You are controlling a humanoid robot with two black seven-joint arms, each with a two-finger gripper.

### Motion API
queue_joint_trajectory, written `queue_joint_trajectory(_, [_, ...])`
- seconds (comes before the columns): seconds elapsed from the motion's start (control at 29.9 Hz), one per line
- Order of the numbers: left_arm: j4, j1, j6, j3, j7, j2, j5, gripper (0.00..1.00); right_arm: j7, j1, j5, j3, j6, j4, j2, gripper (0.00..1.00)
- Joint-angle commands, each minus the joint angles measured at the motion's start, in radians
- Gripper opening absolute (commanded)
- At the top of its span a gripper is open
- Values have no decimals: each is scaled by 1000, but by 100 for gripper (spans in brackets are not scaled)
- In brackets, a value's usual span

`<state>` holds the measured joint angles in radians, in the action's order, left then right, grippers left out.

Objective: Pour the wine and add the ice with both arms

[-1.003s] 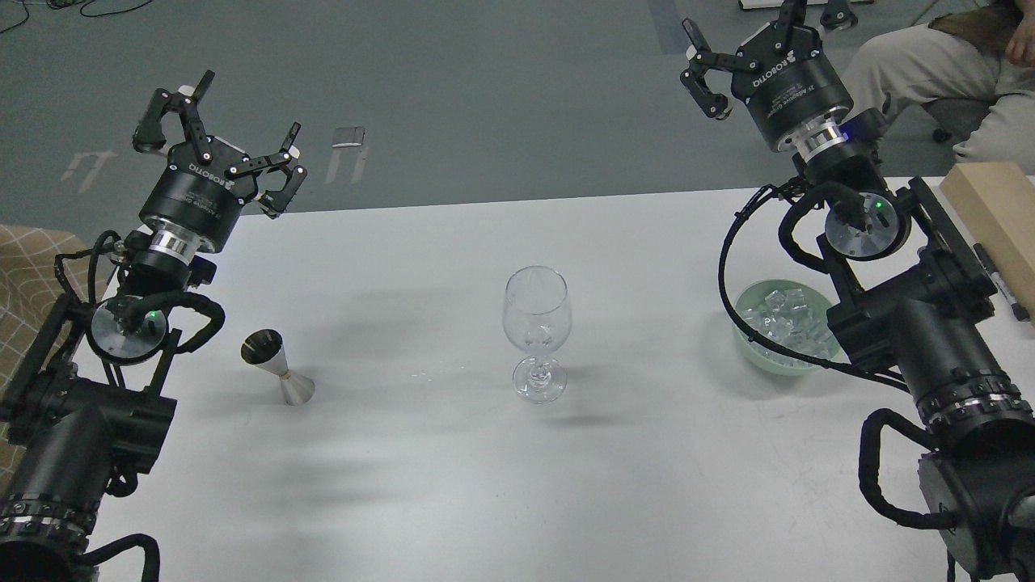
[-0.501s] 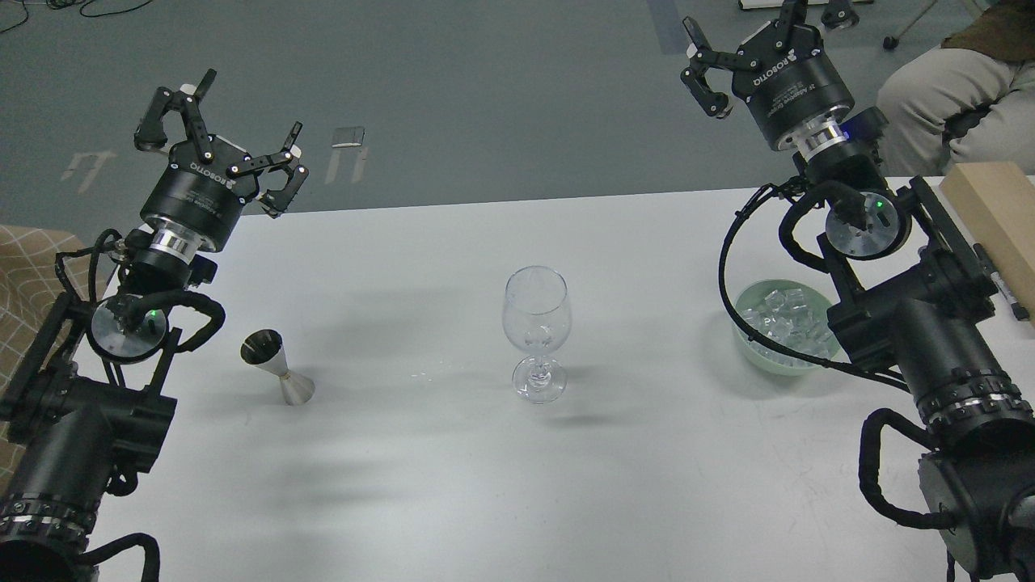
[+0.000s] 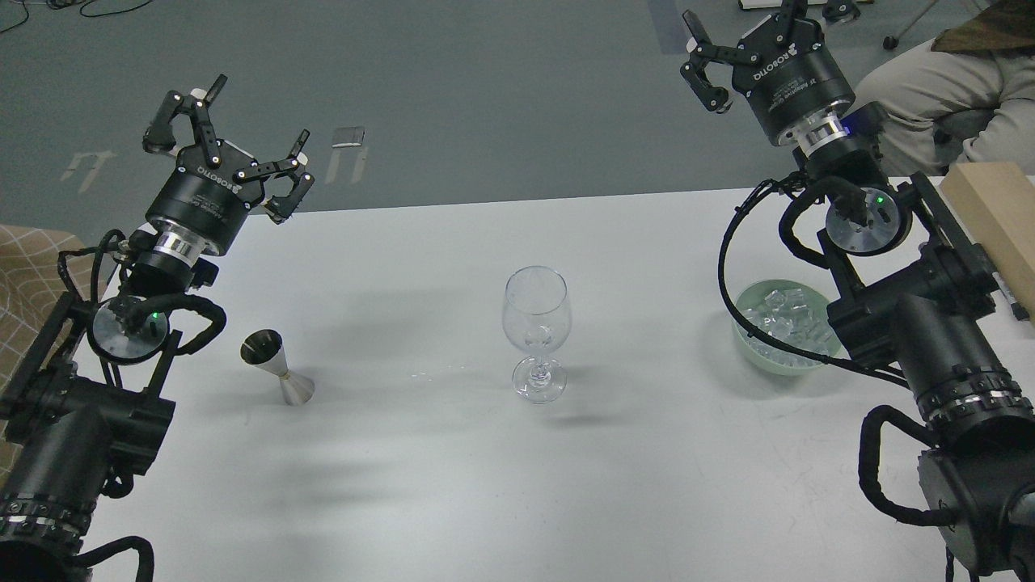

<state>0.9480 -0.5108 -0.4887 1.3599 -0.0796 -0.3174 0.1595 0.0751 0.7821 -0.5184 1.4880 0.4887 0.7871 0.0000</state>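
Note:
An upright clear wine glass (image 3: 536, 323) stands at the table's middle; I see no liquid in it. A steel jigger (image 3: 275, 368) stands to its left; the wine is not visible. A heap of clear ice cubes (image 3: 780, 319) fills a pale green bowl (image 3: 748, 349) at the right, partly hidden by my right arm. My left gripper (image 3: 260, 109) is open and empty, raised over the table's far left edge, well behind the jigger. My right gripper (image 3: 740, 18) is open and empty, high beyond the far edge, behind the bowl.
The white table (image 3: 647, 485) has a few small wet drops (image 3: 420, 374) left of the glass. A wooden box (image 3: 999, 210) and a pen (image 3: 1001, 284) lie at the right edge. A seated person (image 3: 930, 73) is at the back right. Chequered cloth (image 3: 24, 267) at left.
My left gripper has shifted slightly to the right and down. My right gripper has risen slightly. The seated person has moved. The glass, jigger and bowl are still.

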Motion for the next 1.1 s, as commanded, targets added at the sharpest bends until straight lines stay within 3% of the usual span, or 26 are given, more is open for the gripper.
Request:
queue_joint_trajectory(0.0, [0, 0, 0, -1, 0, 0, 0, 98, 0, 0, 0, 0, 0, 0, 0, 100])
queue_joint_trajectory(1.07, [0, 3, 0, -7, 8, -3, 23, 98, 0, 0, 0, -2, 0, -2, 0, 100])
